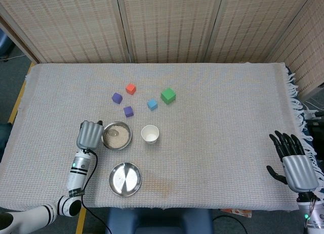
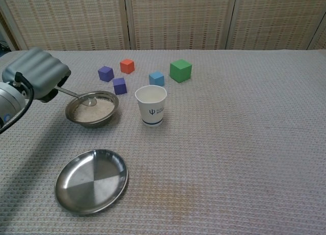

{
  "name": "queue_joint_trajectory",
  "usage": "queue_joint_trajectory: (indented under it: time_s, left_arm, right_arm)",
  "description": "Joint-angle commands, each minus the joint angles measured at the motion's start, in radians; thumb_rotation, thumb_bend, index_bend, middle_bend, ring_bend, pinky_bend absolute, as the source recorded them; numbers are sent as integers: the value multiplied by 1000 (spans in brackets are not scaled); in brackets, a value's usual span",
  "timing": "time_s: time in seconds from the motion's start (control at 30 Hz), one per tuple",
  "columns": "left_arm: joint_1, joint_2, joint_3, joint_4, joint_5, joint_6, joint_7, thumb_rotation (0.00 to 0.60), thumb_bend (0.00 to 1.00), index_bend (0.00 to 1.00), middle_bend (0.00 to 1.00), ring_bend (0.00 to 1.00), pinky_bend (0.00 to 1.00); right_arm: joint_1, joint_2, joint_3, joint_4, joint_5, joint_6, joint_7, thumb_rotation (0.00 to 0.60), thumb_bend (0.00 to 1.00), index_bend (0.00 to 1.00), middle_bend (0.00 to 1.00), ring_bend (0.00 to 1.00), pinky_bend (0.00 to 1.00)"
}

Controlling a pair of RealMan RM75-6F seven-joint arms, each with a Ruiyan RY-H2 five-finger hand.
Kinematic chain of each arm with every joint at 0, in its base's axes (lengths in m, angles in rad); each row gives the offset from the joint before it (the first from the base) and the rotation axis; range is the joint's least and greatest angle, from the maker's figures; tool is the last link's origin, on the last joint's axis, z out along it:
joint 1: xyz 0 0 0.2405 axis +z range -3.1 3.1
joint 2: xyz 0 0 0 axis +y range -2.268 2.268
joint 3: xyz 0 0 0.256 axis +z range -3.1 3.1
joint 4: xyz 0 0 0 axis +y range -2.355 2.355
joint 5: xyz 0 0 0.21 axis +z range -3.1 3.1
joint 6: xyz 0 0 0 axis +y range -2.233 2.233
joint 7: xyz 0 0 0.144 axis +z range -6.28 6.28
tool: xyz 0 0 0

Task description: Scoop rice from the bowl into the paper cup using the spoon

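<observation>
Left hand [image 2: 38, 72] grips the spoon [image 2: 79, 96] by the end of its handle, fingers curled round it, at the left side of the bowl [image 2: 92, 111]; the spoon's long axis runs from the hand at upper left down toward the right in the chest view, handle raised and tilted, its head pointing right and down into the bowl and lying at the surface of the rice [image 2: 94, 109] near the far rim; in the head view the same hand [image 1: 89, 134] sits just left of the bowl [image 1: 117, 135], and the spoon's head [image 1: 113, 133] shows as a small grey oval over the rice; the paper cup [image 2: 151, 105] stands upright just right of the bowl, apart from it, mouth open upward; right hand [image 1: 295, 161] hovers near the right edge of the table, well apart from everything, holding nothing with its dark fingers spread; an empty metal plate [image 2: 91, 180] lies nearer the front edge, below the bowl; behind bowl and cup sit two purple cubes [image 2: 106, 73], an orange cube [image 2: 127, 66], a blue cube [image 2: 157, 78] and a green cube [image 2: 181, 70]; a pale woven cloth [image 2: 244, 143] covers the table.
</observation>
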Motion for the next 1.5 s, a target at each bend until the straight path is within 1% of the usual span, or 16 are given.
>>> queue_joint_trajectory:
  time_s: [0.03,0.23,0.63,0.87,1.07,1.27,1.5]
  left_arm:
    - [0,-11,17,31,2,14,31,600,407,595,1000,1000,1000]
    - [8,-22,47,61,17,30,52,600,407,594,1000,1000,1000]
    - [20,-54,83,101,37,30,40,600,408,593,1000,1000,1000]
    - [29,-51,94,79,50,30,21,600,406,594,1000,1000,1000]
    - [35,-18,83,1,37,14,-19,600,406,595,1000,1000,1000]
    - [33,45,42,-118,-39,-44,-60,600,408,612,1000,1000,1000]
    - [23,94,8,-178,-80,-57,-99,600,407,620,1000,1000,1000]
  right_arm:
    - [-2,2,-1,-2,-4,3,0,600,152,0,0,0,0]
    - [-4,5,-8,-9,-13,4,-2,600,153,0,0,0,0]
    - [-6,5,-14,-16,-23,4,-7,600,153,0,0,0,0]
    - [-6,8,-13,-15,-21,1,-1,600,153,0,0,0,0]
    - [-6,9,-13,-13,-20,0,0,600,153,0,0,0,0]
    - [-6,9,-12,-13,-16,-2,1,600,153,0,0,0,0]
    - [-4,7,-11,-12,-10,-10,-4,600,152,0,0,0,0]
